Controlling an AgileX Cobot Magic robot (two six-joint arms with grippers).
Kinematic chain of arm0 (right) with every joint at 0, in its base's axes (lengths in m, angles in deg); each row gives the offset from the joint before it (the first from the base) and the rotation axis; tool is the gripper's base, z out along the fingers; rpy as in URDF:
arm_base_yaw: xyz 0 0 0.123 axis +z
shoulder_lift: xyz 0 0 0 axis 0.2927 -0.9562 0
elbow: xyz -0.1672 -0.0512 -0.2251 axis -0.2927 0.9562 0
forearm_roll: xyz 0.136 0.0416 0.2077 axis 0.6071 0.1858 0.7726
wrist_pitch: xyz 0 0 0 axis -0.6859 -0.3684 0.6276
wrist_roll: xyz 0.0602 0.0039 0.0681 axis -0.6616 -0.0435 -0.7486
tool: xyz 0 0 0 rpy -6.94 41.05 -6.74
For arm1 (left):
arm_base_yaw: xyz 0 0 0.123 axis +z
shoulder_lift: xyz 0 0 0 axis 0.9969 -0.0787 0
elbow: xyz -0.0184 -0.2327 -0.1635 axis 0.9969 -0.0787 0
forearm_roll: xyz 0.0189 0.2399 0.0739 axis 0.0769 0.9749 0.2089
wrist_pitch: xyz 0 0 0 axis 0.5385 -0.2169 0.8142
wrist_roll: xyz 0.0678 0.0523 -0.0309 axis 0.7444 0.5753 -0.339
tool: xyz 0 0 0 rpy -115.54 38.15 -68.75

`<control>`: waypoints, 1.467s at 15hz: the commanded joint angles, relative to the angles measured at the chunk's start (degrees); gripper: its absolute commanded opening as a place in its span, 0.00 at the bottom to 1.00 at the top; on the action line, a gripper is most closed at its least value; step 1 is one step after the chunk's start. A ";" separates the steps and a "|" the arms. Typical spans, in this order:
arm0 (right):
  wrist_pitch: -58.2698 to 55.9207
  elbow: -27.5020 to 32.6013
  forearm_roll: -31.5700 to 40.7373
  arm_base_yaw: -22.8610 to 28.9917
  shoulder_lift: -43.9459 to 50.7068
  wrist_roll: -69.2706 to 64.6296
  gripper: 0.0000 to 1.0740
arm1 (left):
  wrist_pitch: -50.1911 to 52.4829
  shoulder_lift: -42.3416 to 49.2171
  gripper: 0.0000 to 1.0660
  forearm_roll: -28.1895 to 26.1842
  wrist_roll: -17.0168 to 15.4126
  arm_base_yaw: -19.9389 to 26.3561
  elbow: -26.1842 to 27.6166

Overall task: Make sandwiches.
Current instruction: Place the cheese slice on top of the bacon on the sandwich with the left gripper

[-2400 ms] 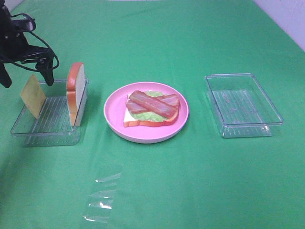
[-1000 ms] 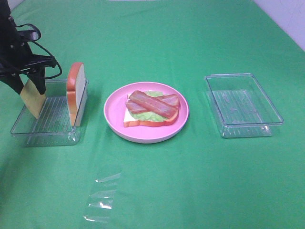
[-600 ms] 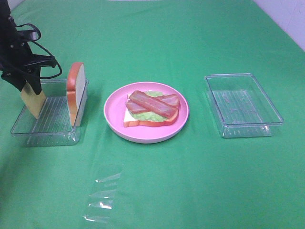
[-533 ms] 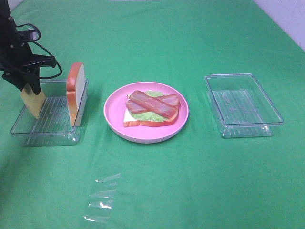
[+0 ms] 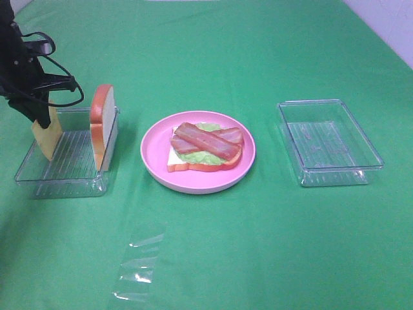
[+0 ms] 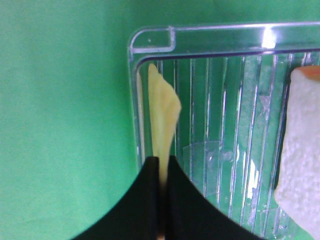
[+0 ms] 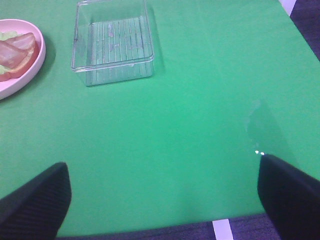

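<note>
Shut since a second ago, left gripper (image 6: 161, 167) now pinching yellow cheese slice (image 5: 47, 137) on edge by far wall of clear tray (image 5: 64, 182) left of pink plate (image 5: 193, 182). Nearer than plate, bare green cloth (image 5: 213, 258). On plate, half-built sandwich (image 5: 206, 145), bacon uppermost. Bread slice (image 5: 102, 126) upright against tray wall nearest plate. Left arm (image 5: 22, 58) steep over tray. Right gripper (image 7: 165, 197) spread wide, empty.

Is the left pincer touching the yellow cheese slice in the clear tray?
Touching. In the left wrist view the left pincer is shut on the cheese slice at its edge, with no gap on either side.
</note>
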 commanded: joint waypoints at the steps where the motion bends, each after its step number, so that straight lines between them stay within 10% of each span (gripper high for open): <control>1: 0.40 0.11 0.00 0.06 1.60 -0.11 0.91 | -6.13 3.27 0.00 -0.92 0.34 -0.11 -0.29; 9: 0.40 0.11 0.00 0.06 1.60 -0.11 0.91 | -5.90 25.61 0.00 -7.62 0.69 -0.11 -0.29; 12: 0.40 0.11 0.00 0.06 1.60 -0.11 0.91 | -5.33 30.25 0.00 -19.48 6.65 -0.86 -0.29; 22: 0.40 0.11 0.00 0.06 1.60 -0.11 0.91 | 5.27 14.09 0.00 -28.36 10.26 -20.23 -0.29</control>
